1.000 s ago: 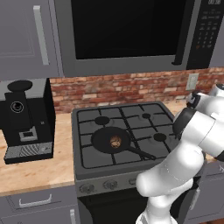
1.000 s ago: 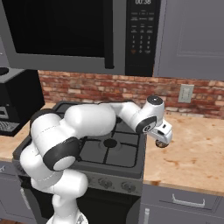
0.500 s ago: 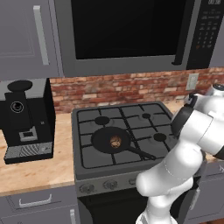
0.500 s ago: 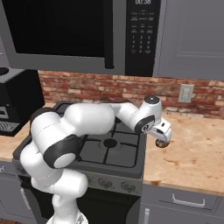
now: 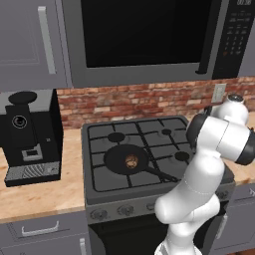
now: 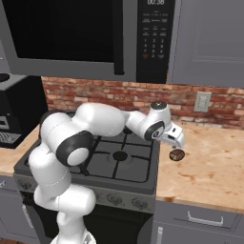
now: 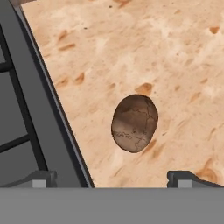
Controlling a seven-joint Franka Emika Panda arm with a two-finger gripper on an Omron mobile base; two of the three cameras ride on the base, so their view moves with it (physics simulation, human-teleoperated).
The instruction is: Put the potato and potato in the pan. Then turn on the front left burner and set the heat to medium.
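One potato (image 5: pixel 132 160) sitting in the black pan (image 5: pixel 118 160) on the front left part of the stove (image 5: pixel 149 187), pan handle pointing toward the front right. Other potato (image 7: pixel 134 123) lying on the tan bench (image 7: pixel 175 57), just beside the right edge of the stove, not touching it. Pincer (image 6: pixel 177 144) hanging right above that second potato (seen in the right base view as a small brown lump (image 6: pixel 177 155) under the hand). Pincer opened wide, holding nothing, with one dark fingertip (image 7: pixel 41 178) over the stove edge and the other over the bench, potato between them and further along. Black coffee machine (image 5: pixel 27 134) standing on the bench left of the stove. Big dark microwave (image 5: pixel 149 37) up above, red brick wall (image 5: pixel 129 102) behind.
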